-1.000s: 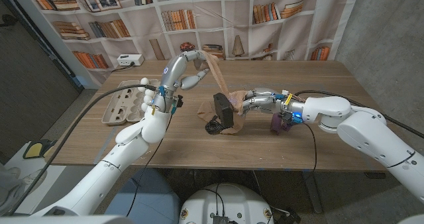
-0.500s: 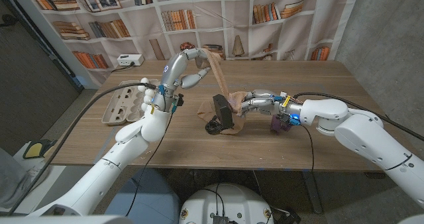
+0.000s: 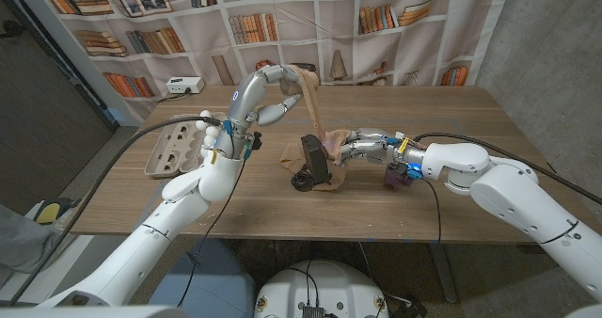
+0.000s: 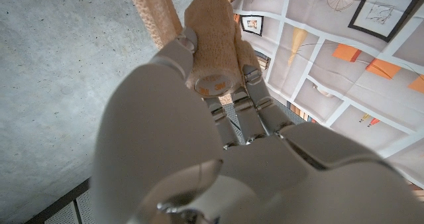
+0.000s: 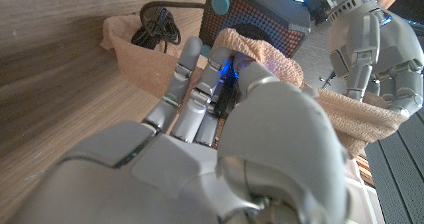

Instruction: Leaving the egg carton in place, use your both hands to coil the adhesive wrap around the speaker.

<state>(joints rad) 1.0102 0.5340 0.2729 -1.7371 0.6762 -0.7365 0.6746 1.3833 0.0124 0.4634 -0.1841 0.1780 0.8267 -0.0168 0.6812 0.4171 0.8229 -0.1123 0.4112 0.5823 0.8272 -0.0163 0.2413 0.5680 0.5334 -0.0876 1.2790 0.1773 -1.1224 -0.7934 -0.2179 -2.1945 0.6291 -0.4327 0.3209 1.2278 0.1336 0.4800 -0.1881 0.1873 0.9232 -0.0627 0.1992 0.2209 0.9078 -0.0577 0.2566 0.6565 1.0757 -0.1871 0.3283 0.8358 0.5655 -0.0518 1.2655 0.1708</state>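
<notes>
Speaker [image 3: 315,156] stands upright near the middle of the bench [image 3: 470,205], a black box with its coiled black cable [image 3: 303,180] on the near-left side of it. Adhesive wrap [image 3: 311,106], tan, runs as a taut band from the speaker up and far-left to the raised left hand [image 3: 270,90]; loose wrap also lies bunched on the bench around the speaker's base.

Left hand: held high over the bench, fingers closed around the roll of wrap [image 4: 213,52]; left wrist view shows the roll's end between thumb and fingers, with the free band leaving past the thumb.

Right hand [image 3: 360,146]: low, just right of the speaker, fingers closed on wrap at the speaker's side; right wrist view shows fingers [image 5: 192,85] around the wrap in front of the speaker's bare face. Whether it actually grips the speaker or only the wrap, I cannot tell.

Egg carton [image 3: 176,146] sits near the left edge of the bench, open cups up, well apart from the speaker, beside the left forearm.

Room: open bench surface right of the right arm and along the near edge; far edge bare behind the speaker. A small purple item [image 3: 395,176] lies under the right wrist.
</notes>
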